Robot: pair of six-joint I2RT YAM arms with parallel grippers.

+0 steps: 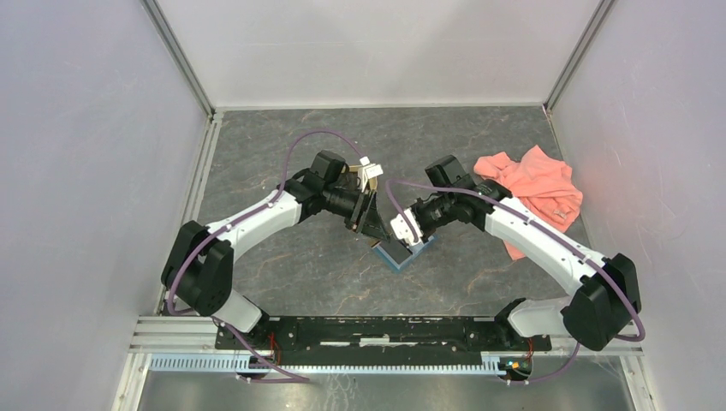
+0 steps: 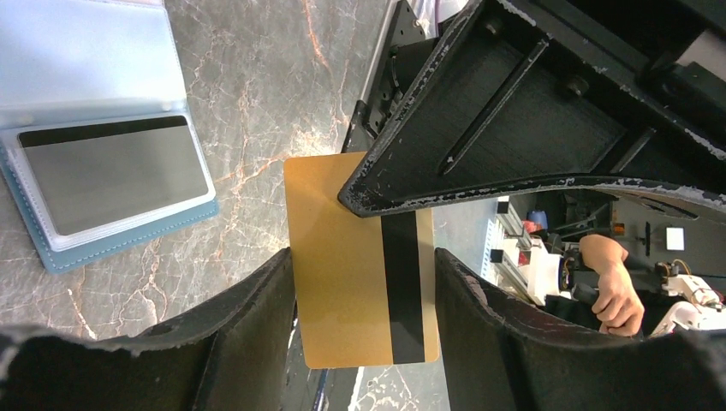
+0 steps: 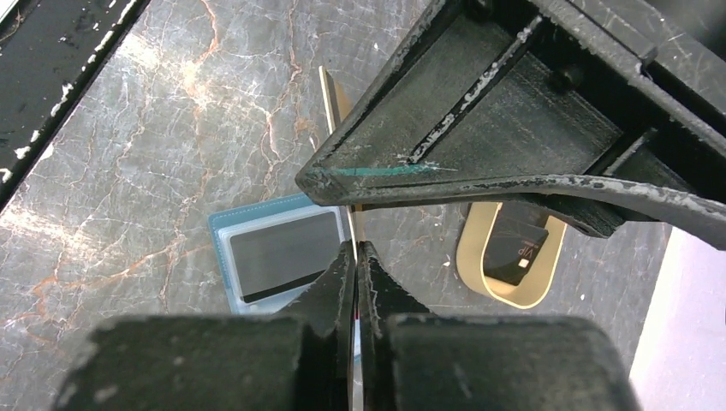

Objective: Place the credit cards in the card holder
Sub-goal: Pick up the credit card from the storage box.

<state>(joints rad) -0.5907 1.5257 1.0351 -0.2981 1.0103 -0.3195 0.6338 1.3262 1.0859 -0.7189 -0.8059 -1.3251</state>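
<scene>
Where the grey marbled table (image 1: 282,154) met the plain white walls (image 1: 377,51), a pink cloth (image 1: 535,188) lay crumpled at the far right. Near the middle of the table the teal wallet (image 1: 398,255) lay open, with a dark card (image 2: 111,171) tucked into its clear pocket. Both arms reached inward from their bases, elbows bent outward, and met just over the wallet. The left gripper (image 2: 364,257) stood partly open, its fingers (image 2: 248,342) pressed against the two long edges of a gold card (image 2: 342,282) with a black stripe. The right gripper (image 3: 355,248) kept its fingers (image 3: 330,291) pinched together on the flat faces of that same gold card, which showed edge-on from that wrist. The gold card hung clear of the table, close by the wallet's edge. Beyond it sat a tan oval tray (image 3: 514,300) holding a black card (image 3: 518,248).
</scene>
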